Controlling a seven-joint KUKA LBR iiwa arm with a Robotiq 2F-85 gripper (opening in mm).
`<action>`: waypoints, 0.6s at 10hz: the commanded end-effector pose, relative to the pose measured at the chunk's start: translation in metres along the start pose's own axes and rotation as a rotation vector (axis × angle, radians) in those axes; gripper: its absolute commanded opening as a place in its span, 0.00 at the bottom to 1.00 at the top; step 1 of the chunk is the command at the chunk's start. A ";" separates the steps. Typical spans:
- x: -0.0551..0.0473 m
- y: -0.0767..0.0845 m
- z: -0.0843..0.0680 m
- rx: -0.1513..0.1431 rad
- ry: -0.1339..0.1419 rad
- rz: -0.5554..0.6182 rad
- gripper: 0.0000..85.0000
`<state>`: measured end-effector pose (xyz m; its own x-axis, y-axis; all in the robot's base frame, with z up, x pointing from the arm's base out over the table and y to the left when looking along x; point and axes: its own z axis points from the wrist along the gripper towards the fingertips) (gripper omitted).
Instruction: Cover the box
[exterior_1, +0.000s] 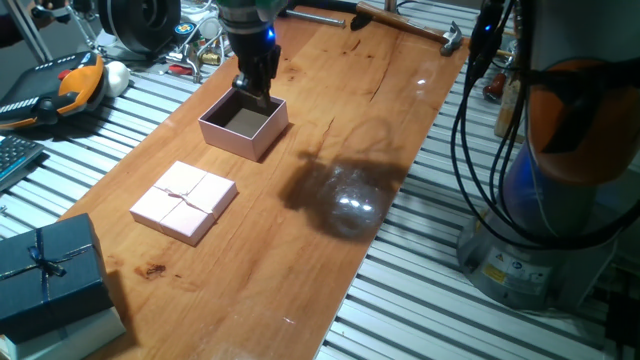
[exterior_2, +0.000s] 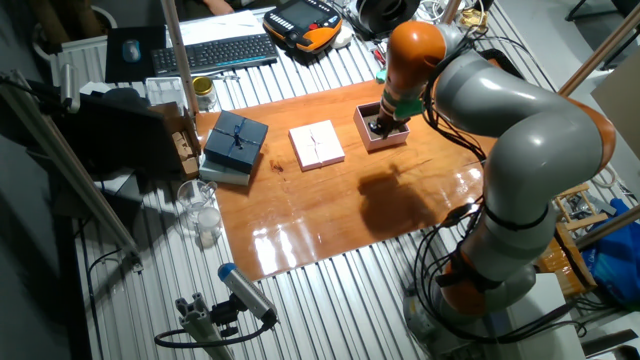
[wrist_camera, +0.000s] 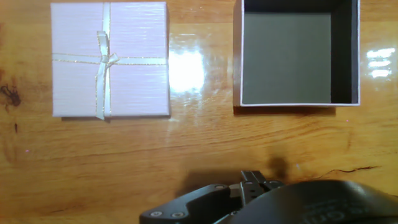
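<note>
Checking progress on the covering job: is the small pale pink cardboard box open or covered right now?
Open. The small pale pink cardboard box shows its bare brownish inside, and the flat pink lid with a string cross lies apart beside it on the wooden table.

Gripper (exterior_2: 381, 125) at box (exterior_2: 381, 137); lid (exterior_2: 316, 145) beside, uncovered.

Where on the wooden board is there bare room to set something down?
Free: the wide stretch right of the lid and box, out to the board's front edge. Narrow gap between lid and box. Crowded: the blue gift box end and the gripper at the box.
</note>
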<state>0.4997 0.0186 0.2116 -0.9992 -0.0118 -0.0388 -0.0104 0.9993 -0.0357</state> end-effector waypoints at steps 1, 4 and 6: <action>0.000 0.000 0.002 -0.002 -0.003 -0.004 0.00; 0.003 0.008 0.009 -0.038 0.004 0.020 0.00; 0.003 0.018 0.012 -0.048 0.016 0.022 0.00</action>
<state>0.4973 0.0365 0.1975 -0.9998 0.0059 -0.0216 0.0055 0.9998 0.0175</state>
